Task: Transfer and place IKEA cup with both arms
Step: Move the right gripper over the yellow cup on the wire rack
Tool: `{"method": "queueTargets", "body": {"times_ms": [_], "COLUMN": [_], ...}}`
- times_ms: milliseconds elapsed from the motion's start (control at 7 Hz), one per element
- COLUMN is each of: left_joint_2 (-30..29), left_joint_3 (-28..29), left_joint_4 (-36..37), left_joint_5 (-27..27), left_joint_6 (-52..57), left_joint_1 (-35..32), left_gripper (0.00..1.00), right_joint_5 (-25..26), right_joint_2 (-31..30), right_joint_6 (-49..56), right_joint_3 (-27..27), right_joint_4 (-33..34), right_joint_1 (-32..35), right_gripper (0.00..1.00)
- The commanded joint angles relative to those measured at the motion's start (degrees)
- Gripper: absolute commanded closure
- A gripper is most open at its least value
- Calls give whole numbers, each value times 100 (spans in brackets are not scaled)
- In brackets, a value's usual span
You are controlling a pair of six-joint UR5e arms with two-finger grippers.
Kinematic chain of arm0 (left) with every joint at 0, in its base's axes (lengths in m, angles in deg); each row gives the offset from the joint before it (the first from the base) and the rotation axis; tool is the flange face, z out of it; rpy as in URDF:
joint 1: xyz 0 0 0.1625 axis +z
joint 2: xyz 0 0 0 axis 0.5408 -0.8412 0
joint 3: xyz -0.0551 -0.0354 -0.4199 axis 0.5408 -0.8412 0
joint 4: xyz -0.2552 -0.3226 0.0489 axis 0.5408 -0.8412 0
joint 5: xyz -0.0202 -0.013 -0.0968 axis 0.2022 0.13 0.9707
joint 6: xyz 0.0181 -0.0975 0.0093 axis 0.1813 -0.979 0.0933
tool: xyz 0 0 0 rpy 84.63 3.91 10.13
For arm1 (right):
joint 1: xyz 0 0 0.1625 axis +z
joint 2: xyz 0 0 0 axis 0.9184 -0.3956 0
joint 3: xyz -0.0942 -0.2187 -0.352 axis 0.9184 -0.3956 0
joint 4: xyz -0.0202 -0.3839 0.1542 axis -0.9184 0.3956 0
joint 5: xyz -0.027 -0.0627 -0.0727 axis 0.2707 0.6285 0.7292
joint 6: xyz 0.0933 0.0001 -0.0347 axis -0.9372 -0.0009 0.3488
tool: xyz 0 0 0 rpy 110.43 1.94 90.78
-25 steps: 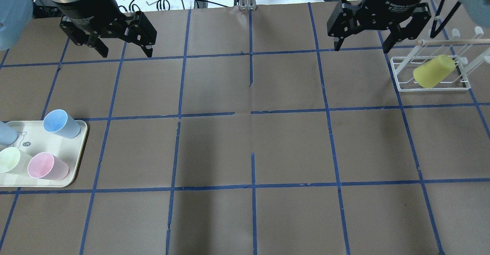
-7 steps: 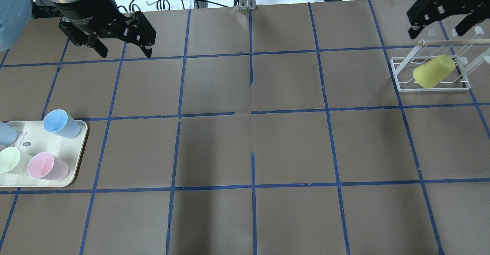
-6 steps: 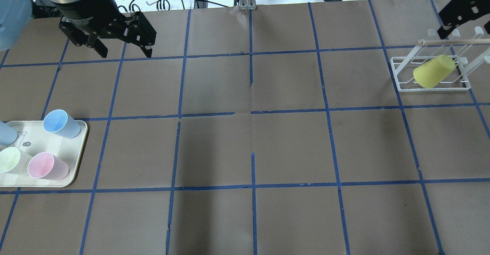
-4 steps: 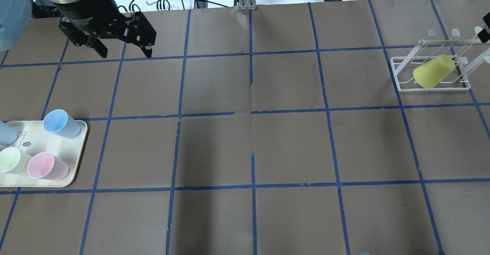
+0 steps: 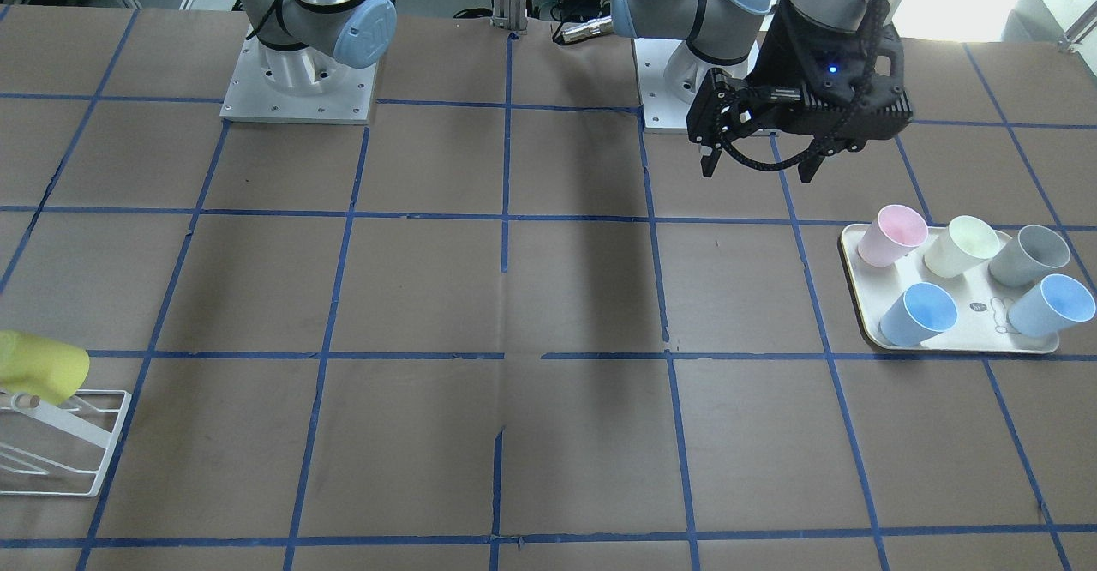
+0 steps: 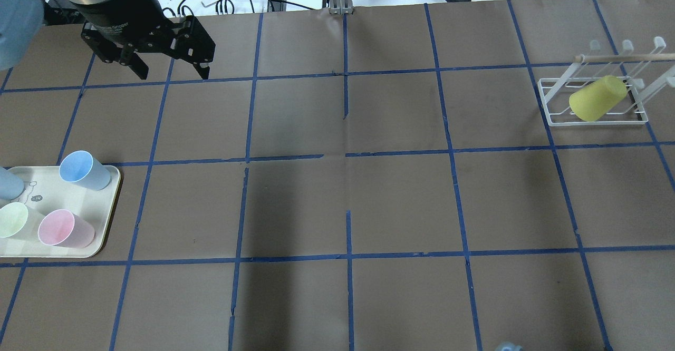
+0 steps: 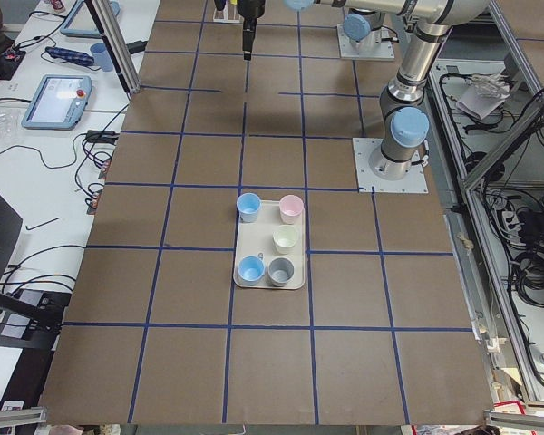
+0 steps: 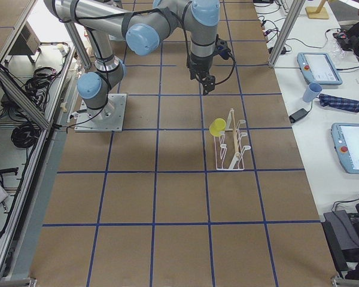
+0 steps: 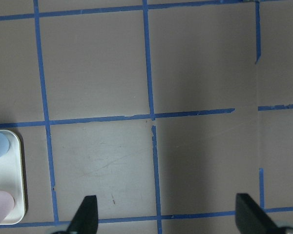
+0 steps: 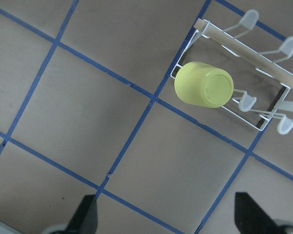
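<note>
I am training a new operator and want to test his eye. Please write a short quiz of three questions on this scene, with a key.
1. True or false: the yellow IKEA cup rests tilted on the white wire rack.
2. How many cups stand on the cream tray? A) three B) five C) six
3. Fill in: the left tool is ____ (open or shut).
Key: 1 true; 2 B; 3 open.

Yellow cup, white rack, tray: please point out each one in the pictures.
yellow cup [image 6: 597, 98], overhead view, on its side wall.
white rack [image 6: 598, 123], overhead view, on its near base wire.
tray [image 5: 968, 336], front-facing view, on a bare part of its floor.
</note>
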Motion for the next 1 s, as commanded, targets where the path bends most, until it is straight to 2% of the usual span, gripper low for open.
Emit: {"method": "queueTargets", "body": {"times_ms": [0,286,429,857], "left_joint_2": [-6,2,-6,2], "left_joint_3": [3,3,3,3], "left_joint_4": [0,0,0,-9], "left_joint_5": [0,0,0,0], "left_joint_6": [0,0,0,0], "left_joint_1": [0,0,0,0], "left_gripper": [0,0,0,0], "right_joint_5": [35,44,-17,-220], "right_joint_2": [163,497,629,1261], "right_joint_6": [1556,2613,3044,3319], "right_joint_3": [81,81,81,81], "right_joint_4": [189,794,822,1227], "right_joint_1": [4,-5,-5,-5], "right_gripper": [0,0,0,0]}}
